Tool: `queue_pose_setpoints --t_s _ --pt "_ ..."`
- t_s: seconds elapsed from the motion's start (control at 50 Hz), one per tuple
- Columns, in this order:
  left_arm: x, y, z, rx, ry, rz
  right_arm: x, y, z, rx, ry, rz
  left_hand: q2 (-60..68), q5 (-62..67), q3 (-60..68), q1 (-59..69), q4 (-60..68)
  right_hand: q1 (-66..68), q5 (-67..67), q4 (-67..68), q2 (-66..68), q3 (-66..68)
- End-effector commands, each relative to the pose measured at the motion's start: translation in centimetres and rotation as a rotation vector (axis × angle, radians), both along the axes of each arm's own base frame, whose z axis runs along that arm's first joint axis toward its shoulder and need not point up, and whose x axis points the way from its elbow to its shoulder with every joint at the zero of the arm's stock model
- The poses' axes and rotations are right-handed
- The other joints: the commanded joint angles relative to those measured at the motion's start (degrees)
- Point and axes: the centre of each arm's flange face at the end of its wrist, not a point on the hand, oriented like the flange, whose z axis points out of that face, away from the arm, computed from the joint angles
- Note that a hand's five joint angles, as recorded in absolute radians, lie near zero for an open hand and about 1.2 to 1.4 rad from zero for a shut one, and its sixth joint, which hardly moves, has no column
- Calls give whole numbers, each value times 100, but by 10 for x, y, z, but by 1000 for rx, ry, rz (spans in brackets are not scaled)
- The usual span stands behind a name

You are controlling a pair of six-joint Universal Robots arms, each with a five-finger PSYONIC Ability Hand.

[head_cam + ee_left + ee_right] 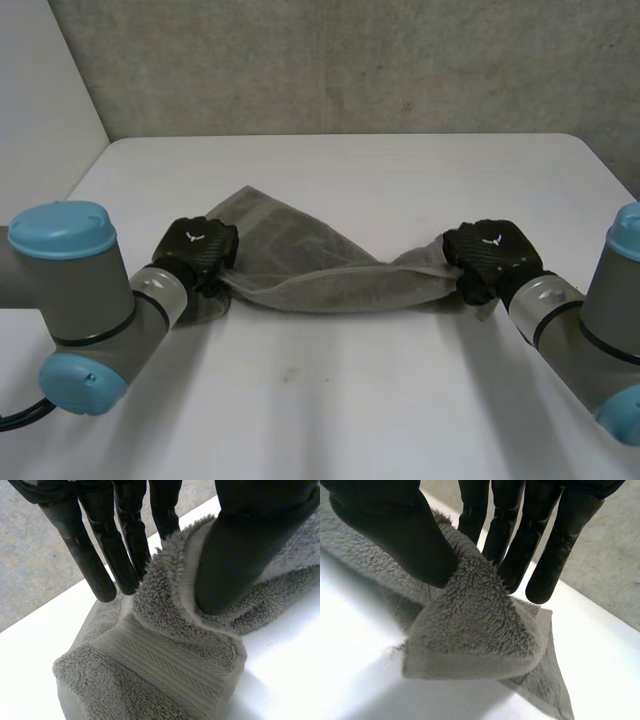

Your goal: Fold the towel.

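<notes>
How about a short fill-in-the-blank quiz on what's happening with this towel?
1. The grey towel stretches between the two black ____.
2. The left hand and right hand each pinch it between fingers and ____.
3. The table under it is ____.

Missing words: hands; thumb; white.

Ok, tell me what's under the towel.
The white table lies under the grey towel, pinched at its ends by the left hand and right hand. The tabletop directly beneath is covered, so unseen.
</notes>
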Motion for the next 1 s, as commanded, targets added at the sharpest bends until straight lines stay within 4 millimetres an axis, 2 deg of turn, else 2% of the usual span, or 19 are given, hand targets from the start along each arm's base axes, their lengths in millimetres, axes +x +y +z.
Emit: queue_pose_setpoints --t_s 0.02,0.12,0.16,0.3,0.34,0.36,0.38,0.5,0.62,0.74,0.8,0.88,0.9,0.92,0.94,0.96,0.98,1.0 --pt "-1 -6 -9 -4 1 4 -9 19 -5 62 217 68 -196 -201 -203 -154 -193 2454 1383 1178 1275 1232" --pt "-1 -7 -11 -9 2 7 -18 13 4 36 246 45 -163 -168 -169 -120 -159 2454 1383 1178 1275 1232" --pt "-1 -7 -11 -9 1 10 -30 4 16 2 236 -2 -146 -151 -153 -103 -142 2454 1383 1178 1275 1232" --pt "3 -6 -12 -6 -8 53 -43 -4 22 3 238 -40 174 169 167 216 177 2454 1383 1178 1275 1232" --pt "4 -5 -13 -3 -17 73 -43 -2 21 18 245 -30 2113 2107 2106 2155 2116 2454 1383 1178 1275 1232" --pt "4 -5 -13 -3 -17 73 -42 0 22 30 255 -20 2125 2120 2118 2168 2129 2454 1383 1178 1275 1232" --pt "5 -5 -12 -3 -17 78 -42 2 21 44 271 -12 3257 3252 3251 3300 3261 2454 1383 1178 1275 1232" --pt "2 -1 -9 2 -2 70 -41 2 19 57 300 4 3284 3278 3277 3326 3287 2454 1383 1178 1275 1232" --pt "5 9 -15 70 -42 66 -43 1 7 111 370 27 3284 3278 3277 3326 3287 2454 1383 1178 1275 1232" --pt "14 19 -21 175 -101 82 -47 16 -8 244 546 147 3284 3278 3277 3326 3287 2454 1383 1178 1275 1232" --pt "18 21 -23 221 -156 84 -50 14 -12 272 622 175 3284 3278 3277 3326 3287 2454 1383 1178 1275 1232" --pt "22 5 -22 172 -244 66 -49 1 -11 250 652 146 3284 3278 3277 3326 3287 2454 1383 1178 1275 1232" --pt "22 5 -22 172 -244 66 -45 -7 -8 223 656 137 3284 3278 3277 3326 3287 2454 1383 1178 1275 1232" --pt "24 -4 -22 147 -272 59 -37 -13 -4 186 660 143 3284 3278 3277 3326 3287 2454 1383 1178 1275 1232" --pt "23 -14 -16 105 -284 58 -37 -14 -4 185 660 143 3284 3278 3277 3326 3287 2454 1383 1178 1275 1232" --pt "23 -14 -16 104 -284 58 -26 -23 2 133 654 146 3284 3278 3277 3326 3287 2454 1383 1178 1275 1232" --pt "19 -25 -9 47 -283 57 -19 -37 10 75 635 126 3284 3278 3277 3326 3287 2454 1383 1178 1275 1232" --pt "15 -39 2 -28 -264 61 -18 -37 10 74 635 126 3284 3278 3277 3326 3287 2454 1383 1178 1275 1232"
